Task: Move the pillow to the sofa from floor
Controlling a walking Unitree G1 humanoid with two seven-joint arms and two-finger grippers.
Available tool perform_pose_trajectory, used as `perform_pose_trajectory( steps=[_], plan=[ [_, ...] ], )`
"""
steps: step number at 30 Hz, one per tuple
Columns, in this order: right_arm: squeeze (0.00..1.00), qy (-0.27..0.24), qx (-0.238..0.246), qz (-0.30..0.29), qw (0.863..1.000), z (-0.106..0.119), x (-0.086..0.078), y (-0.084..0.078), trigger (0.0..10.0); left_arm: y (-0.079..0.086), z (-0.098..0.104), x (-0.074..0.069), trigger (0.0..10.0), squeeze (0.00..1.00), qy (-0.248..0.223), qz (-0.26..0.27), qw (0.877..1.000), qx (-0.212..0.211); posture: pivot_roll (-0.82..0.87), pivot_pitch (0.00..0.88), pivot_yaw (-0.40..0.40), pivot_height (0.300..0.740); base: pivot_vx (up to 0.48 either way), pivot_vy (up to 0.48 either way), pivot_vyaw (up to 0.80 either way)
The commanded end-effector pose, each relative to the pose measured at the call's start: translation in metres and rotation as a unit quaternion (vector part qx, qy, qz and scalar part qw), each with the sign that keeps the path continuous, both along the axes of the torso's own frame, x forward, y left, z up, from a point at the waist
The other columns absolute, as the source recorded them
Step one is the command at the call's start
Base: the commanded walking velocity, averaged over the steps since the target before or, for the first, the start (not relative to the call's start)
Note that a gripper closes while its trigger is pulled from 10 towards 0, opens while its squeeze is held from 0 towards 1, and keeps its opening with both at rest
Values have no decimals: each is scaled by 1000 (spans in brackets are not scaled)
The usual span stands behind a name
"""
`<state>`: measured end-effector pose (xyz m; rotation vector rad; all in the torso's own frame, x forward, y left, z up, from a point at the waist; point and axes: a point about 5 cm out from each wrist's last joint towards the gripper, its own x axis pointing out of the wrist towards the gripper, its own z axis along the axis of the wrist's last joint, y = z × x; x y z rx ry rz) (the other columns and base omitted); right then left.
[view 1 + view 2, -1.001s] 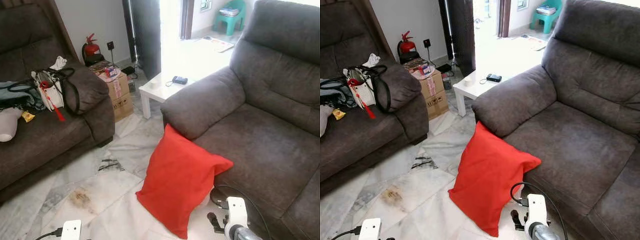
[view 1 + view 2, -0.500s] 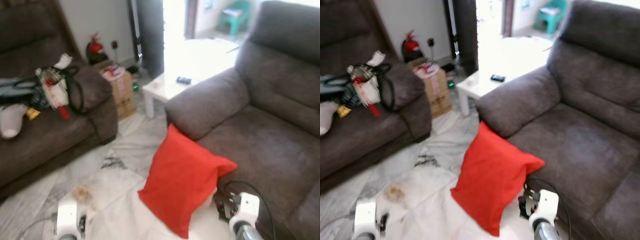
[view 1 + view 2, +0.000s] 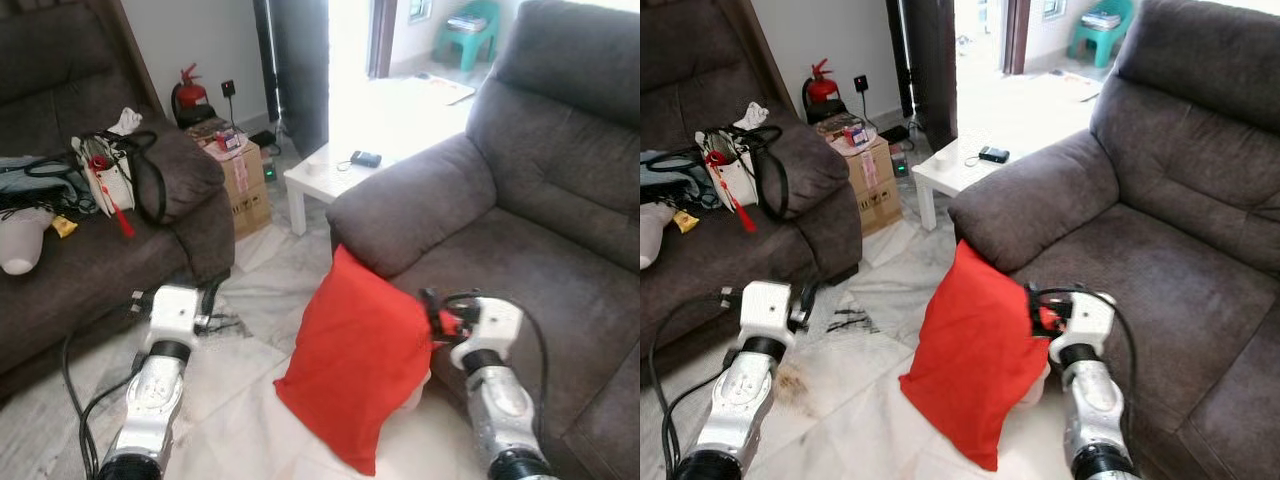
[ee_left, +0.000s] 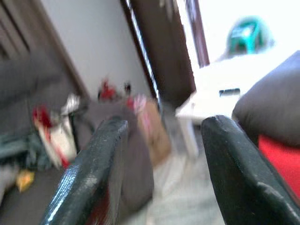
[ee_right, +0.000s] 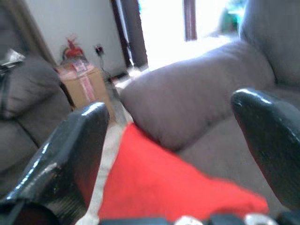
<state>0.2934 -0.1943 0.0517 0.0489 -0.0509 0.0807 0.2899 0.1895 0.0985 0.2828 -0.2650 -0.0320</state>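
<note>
A red pillow (image 3: 352, 372) stands on the marble floor, leaning against the front of the grey sofa (image 3: 530, 262) on the right. My right gripper (image 3: 432, 306) is held at the pillow's upper right corner, close against the sofa seat front. In the right wrist view its fingers (image 5: 70, 150) stand wide apart and open, with the pillow (image 5: 173, 197) low between them. My left gripper (image 3: 213, 294) hovers over the floor to the pillow's left, near the other sofa's corner. It is open (image 4: 166, 126) with nothing in it, and a strip of the pillow (image 4: 281, 159) shows at one edge.
A second dark sofa (image 3: 90, 275) on the left carries a handbag (image 3: 115, 178) and clutter. A cardboard box (image 3: 242, 180), a white side table (image 3: 330, 178) and a fire extinguisher (image 3: 185, 95) stand behind. Pale marble floor (image 3: 230, 385) lies between the sofas.
Both arms have risen and reached forward into view. The right gripper has come up beside the pillow's upper right corner. The pillow stays leaning on the sofa; the camera shifted slightly.
</note>
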Motion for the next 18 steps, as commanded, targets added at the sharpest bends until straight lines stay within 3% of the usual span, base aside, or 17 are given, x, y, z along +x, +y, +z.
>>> perform_pose_trajectory(
  steps=[1, 3, 8, 13, 18],
  plan=[
    [0, -14, -7, 4, 1000, 4, -2, 0, 10000, 0, -6, -5, 10000, 0, 16, -2, 1000, 19, -60, 0, 60, 740, 0, 0, 0],
    [0, -28, -18, 4, 999, 7, -13, -1, 10000, -2, -4, -16, 10000, 0, 13, -10, 999, 32, -57, 0, 53, 740, 0, 0, 0],
    [0, -35, -31, 1, 999, 10, -26, -3, 10000, 1, 1, -28, 10000, 0, 11, 24, 1000, 9, -51, 0, 48, 740, 0, 0, 0],
    [0, -32, -21, -7, 999, 15, -22, 2, 10000, 10, 6, -22, 10000, 0, 10, 62, 998, -15, -50, 0, 41, 740, 0, 0, 0],
    [0, -28, -13, -13, 999, 22, -13, 5, 10000, 5, 13, -16, 10000, 0, 12, 55, 998, -24, -46, 0, 36, 740, 0, 0, 0]
  ],
)
